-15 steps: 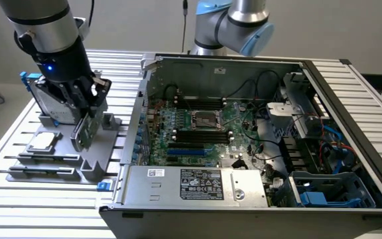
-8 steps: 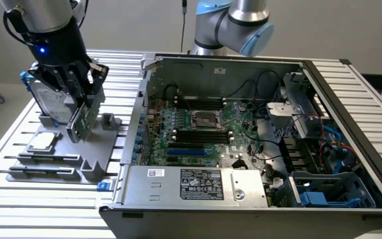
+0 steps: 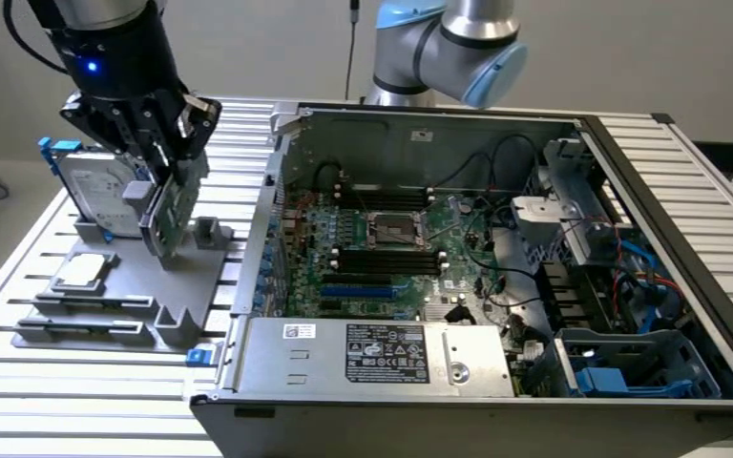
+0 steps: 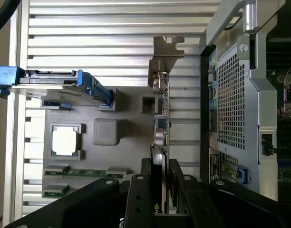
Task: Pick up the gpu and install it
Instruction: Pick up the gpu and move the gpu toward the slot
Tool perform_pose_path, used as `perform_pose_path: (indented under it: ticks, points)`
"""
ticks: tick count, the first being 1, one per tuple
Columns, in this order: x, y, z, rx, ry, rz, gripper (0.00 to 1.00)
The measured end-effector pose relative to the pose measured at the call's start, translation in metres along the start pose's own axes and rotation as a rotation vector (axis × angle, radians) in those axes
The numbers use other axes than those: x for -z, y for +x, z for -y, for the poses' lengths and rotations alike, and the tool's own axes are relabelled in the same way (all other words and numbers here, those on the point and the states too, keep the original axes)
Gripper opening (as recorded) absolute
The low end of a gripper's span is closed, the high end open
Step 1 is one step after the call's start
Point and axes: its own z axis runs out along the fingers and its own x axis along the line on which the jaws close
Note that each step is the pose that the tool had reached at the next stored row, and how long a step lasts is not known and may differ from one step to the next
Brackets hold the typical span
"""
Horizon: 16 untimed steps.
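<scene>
Bright, even light; soft shadows, mild glare on table slats (image 4: 121, 28).

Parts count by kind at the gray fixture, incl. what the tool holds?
hard drive: 1
gpu, gripped by the tool: 1
cpu: 1
memory sticks: 2
Total: 5

In the hand (image 3: 163, 164), gpu (image 3: 173, 212) over the tray (image 3: 125, 315), hard drive (image 3: 91, 191) beside, computer case (image 3: 380, 129) at the exterior view's right.
</scene>
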Motion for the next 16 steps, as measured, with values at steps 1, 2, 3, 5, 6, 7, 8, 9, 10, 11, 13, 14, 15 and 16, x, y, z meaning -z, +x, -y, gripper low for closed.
perform_pose_path:
  ticks: [1,2,3,5,6,7,8,9,10,11,13,14,15,16]
  points:
    - [0.0035,-0.003,-0.0005,0.001,-0.0026,-0.0006,0.27]
    - [0.0075,-0.006,-0.0011,0.002,-0.0048,-0.0017,0.27]
    - [0.0115,-0.010,-0.0017,0.003,-0.0066,-0.0026,0.27]
    - [0.0199,-0.017,-0.0029,0.004,-0.0091,-0.0051,0.27]
    - [0.0244,-0.022,-0.0035,0.005,-0.0103,-0.0064,0.27]
    - [0.0283,-0.025,-0.0041,0.005,-0.0112,-0.0077,0.27]
    - [0.0327,-0.030,-0.0047,0.005,-0.0122,-0.0092,0.27]
    - [0.0369,-0.034,-0.0053,0.006,-0.0131,-0.0106,0.27]
    - [0.0410,-0.039,-0.0060,0.006,-0.0139,-0.0120,0.27]
    - [0.0451,-0.043,-0.0065,0.006,-0.0145,-0.0135,0.27]
    - [0.0529,-0.052,-0.0077,0.005,-0.0158,-0.0161,0.27]
    - [0.0566,-0.056,-0.0082,0.005,-0.0161,-0.0176,0.27]
    - [0.0597,-0.061,-0.0087,0.005,-0.0166,-0.0187,0.27]
    - [0.0626,-0.065,-0.0091,0.005,-0.0168,-0.0201,0.27]
